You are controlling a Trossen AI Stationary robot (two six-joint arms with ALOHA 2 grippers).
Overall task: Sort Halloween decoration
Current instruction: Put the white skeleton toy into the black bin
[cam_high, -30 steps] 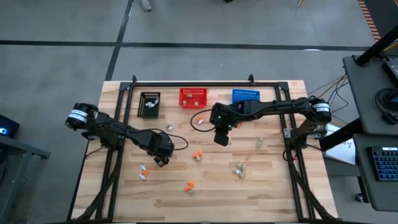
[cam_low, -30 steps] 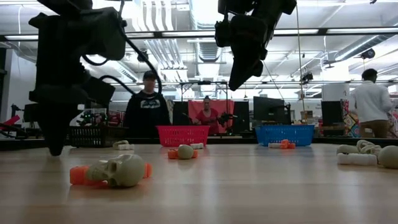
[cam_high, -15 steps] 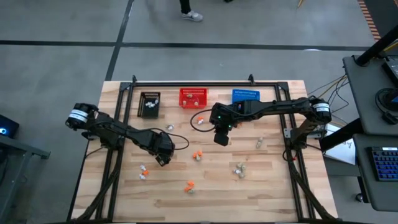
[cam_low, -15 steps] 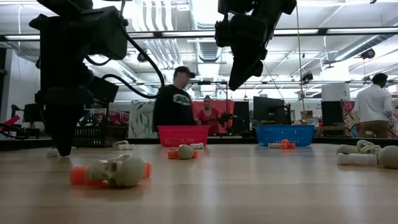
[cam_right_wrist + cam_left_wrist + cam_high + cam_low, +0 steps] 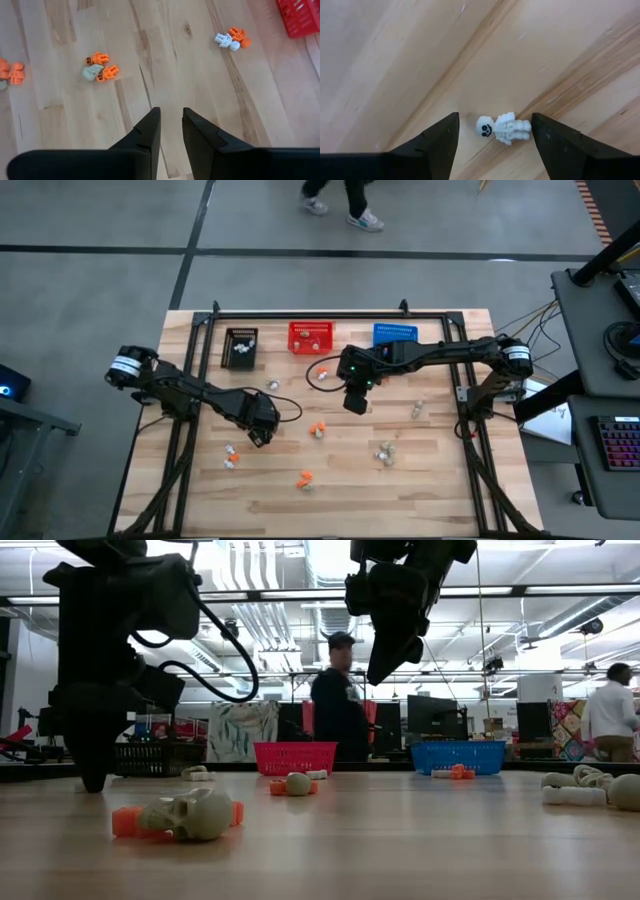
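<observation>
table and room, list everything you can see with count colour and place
table: one, light wood, under both arms
black basket: one, far edge, left, white pieces inside
red basket: one, far edge, middle
blue basket: one, far edge, right
trinkets: small orange, white and beige-grey pieces scattered over the table, exact count unclear
skeleton figure: one, white, lying between the left fingers
skull: one, beige-grey, on orange pieces, near the low camera
people: at least two, in the room beyond
left gripper: open, low over the skeleton figure
right gripper: raised mid-table, nothing held

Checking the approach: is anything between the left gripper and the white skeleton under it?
Nothing visible. The white skeleton lies on bare table between the open fingers of the left gripper.
</observation>
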